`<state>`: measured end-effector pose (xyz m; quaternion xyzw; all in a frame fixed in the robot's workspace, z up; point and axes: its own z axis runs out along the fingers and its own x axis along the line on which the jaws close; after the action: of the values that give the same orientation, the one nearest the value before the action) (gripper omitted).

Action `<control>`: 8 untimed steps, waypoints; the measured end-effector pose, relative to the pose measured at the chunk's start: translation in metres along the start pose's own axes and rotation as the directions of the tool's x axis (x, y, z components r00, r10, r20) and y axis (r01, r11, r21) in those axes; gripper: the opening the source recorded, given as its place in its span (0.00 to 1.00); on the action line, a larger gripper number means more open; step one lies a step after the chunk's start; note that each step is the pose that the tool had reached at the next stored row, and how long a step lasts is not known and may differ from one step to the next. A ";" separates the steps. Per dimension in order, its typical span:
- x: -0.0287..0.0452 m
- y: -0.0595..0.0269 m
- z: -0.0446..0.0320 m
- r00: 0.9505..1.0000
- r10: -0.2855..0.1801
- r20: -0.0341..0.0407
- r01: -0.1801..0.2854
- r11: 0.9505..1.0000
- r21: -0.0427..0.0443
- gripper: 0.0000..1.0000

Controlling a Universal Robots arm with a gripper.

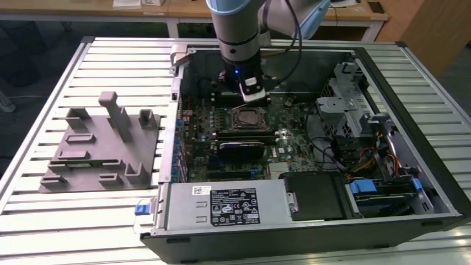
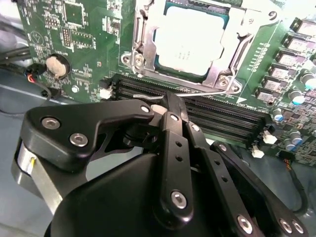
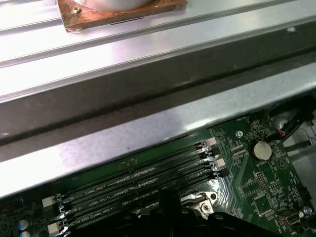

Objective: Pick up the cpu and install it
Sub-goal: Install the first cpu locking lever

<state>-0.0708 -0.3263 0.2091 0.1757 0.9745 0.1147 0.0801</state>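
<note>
CPU lies flat inside socket, so seating looks done. Hand, at socket's 12 o'clock in exterior view, clenched on nothing: CPU needs no holding.

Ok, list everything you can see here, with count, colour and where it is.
cpu: one, silver, in the socket.
socket: one, metal, on the motherboard.
memory slots: two banks, black, beside the socket.
motherboard: one, green, inside the case.
case: one, black, open, on the table.
fixture plate: one, grey, exterior view's left of the case.
table: one, silver, slatted.
arm: one, grey and blue, reaching into the case.
gripper: one, black, above the motherboard, near the socket.
</note>
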 end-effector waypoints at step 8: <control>0.0005 -0.0001 0.0023 1.000 0.008 0.011 -0.008 1.000 0.010 0.11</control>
<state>-0.0709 -0.3258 0.2068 0.1805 0.9738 0.1093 0.0842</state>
